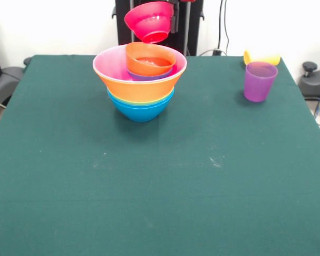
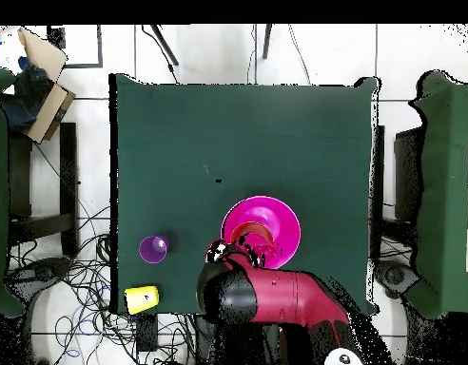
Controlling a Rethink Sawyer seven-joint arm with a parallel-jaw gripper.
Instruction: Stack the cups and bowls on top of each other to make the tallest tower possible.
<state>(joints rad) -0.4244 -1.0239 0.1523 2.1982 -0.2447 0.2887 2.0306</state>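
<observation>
The tower (image 1: pixel 141 88) stands at the table's far middle: light blue bowls (image 1: pixel 141 109) at the base, the wide orange bowl (image 1: pixel 138 89), the pink bowl (image 1: pixel 108 63) inside it, then a dark small bowl with the orange-red bowl (image 1: pixel 148 60) topmost. My gripper (image 1: pixel 174 20) is shut on the rim of the crimson bowl (image 1: pixel 148 20) and holds it tilted just above the tower. The purple cup (image 1: pixel 258 81) stands upright at the right; the yellow cup (image 1: pixel 262 58) lies on its side behind it. In the overhead view my gripper is seen over the lower part of the pink bowl (image 2: pixel 276 228).
The green table (image 1: pixel 149 186) stretches wide in front of the tower. In the overhead view the purple cup (image 2: pixel 153 248) and the yellow cup (image 2: pixel 141 298) sit near the table's edge by the robot's base. The black pedestal (image 1: pixel 192 32) stands behind the tower.
</observation>
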